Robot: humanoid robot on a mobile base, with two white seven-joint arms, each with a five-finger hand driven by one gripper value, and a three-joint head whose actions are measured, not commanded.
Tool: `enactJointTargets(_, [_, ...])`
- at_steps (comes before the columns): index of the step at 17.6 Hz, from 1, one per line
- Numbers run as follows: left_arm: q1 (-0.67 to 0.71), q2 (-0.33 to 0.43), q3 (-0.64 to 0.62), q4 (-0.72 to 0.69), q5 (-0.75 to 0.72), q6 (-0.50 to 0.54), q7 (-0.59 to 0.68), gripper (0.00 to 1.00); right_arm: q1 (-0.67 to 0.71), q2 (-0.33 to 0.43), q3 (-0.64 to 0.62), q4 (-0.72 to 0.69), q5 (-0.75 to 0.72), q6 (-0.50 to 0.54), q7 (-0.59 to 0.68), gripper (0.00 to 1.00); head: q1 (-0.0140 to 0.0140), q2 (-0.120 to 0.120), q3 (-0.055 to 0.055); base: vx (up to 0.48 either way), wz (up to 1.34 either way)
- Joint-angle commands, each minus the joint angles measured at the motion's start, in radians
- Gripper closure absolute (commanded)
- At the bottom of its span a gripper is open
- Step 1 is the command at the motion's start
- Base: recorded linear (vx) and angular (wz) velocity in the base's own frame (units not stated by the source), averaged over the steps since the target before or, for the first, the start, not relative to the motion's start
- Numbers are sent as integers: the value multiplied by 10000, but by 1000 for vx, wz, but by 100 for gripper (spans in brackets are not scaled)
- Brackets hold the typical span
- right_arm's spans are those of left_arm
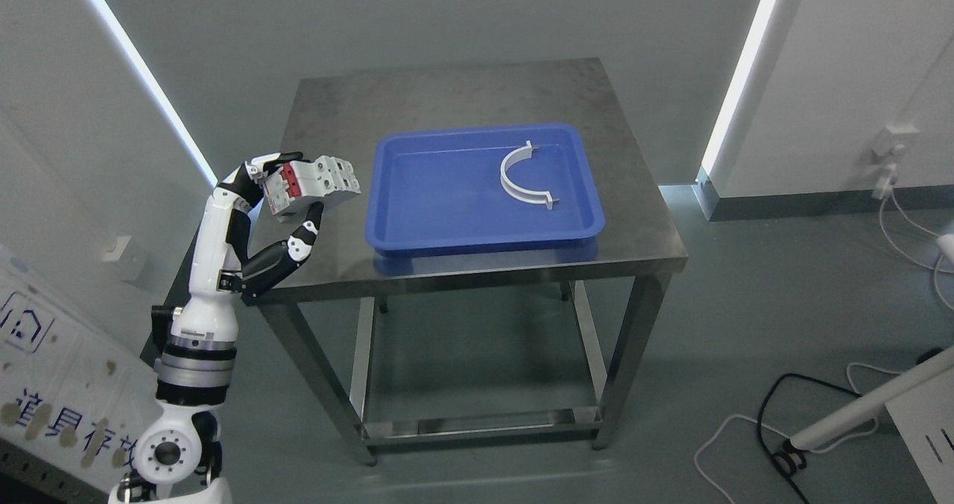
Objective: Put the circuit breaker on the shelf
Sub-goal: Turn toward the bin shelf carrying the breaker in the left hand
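A white circuit breaker with red switch levers is held in my left hand. The fingers wrap over its top and the thumb presses from below. The hand holds it above the left edge of a steel table, just left of a blue tray. My left arm rises from the lower left corner. No shelf is in view. My right arm does not show.
A white curved half-ring clamp lies in the blue tray. The table has a low steel crossbar near the floor. Cables lie on the floor at the right. A white board with print stands at the lower left.
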Motion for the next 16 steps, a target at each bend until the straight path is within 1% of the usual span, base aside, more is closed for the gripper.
enactJointTargets(1, [641, -46, 710, -863, 212, -402, -413, 90, 0, -175, 199, 0, 0, 584, -3, 0, 0, 0, 0, -508, 126])
enactJointTargets(5, [626, -46, 679, -863, 212, -739, -429, 90, 0, -175, 199, 0, 0, 584, -3, 0, 0, 0, 0, -523, 72])
enactJointTargets(9, [549, -46, 251, -863, 212, -1277, -429, 90, 0, -175, 199, 0, 0, 584, -3, 0, 0, 0, 0, -592, 16])
enactJointTargets(16, [-354, -46, 112, -863, 227, -1247, -429, 90, 0, -175, 199, 0, 0, 584, -3, 0, 0, 0, 0, -448, 124])
